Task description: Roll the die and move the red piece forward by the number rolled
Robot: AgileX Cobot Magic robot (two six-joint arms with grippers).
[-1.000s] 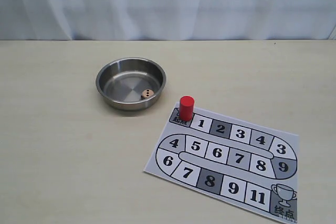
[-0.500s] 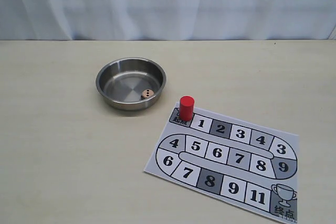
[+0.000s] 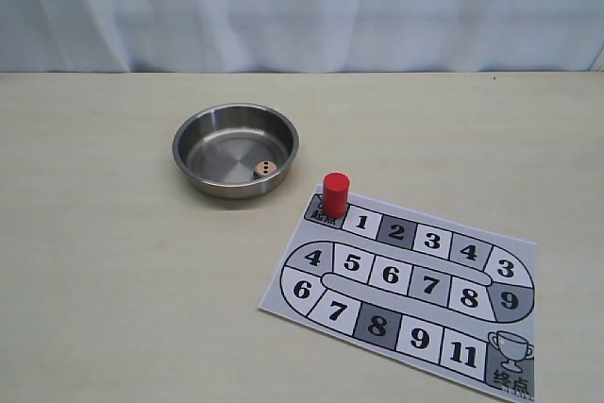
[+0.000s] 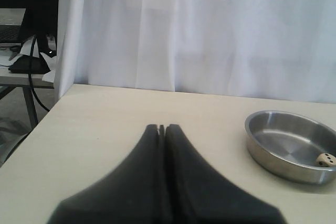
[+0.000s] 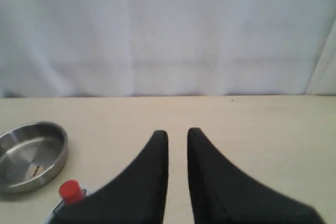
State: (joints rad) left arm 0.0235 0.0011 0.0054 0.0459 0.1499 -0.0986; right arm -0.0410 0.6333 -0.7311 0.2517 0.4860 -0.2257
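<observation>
The tiny beige die (image 3: pixel 265 169) lies inside the steel bowl (image 3: pixel 193 129) near its right wall; the left wrist view also catches the die (image 4: pixel 326 159) in the bowl (image 4: pixel 262 150). The red piece (image 3: pixel 335 193) stands upright on the start square at the top-left corner of the paper game board (image 3: pixel 283 280). It shows as the red piece (image 5: pixel 70 191) in the right wrist view, beside the bowl (image 5: pixel 58 153). My left gripper (image 4: pixel 162 127) is shut and holds nothing. My right gripper (image 5: pixel 177 132) is open a little and empty. Neither gripper appears in the exterior view.
A white curtain (image 3: pixel 302 7) hangs behind the pale table (image 3: pixel 94 280). The table's left edge (image 4: pixel 37 124) shows in the left wrist view, with a desk and cables (image 4: pixel 26 61) beyond it.
</observation>
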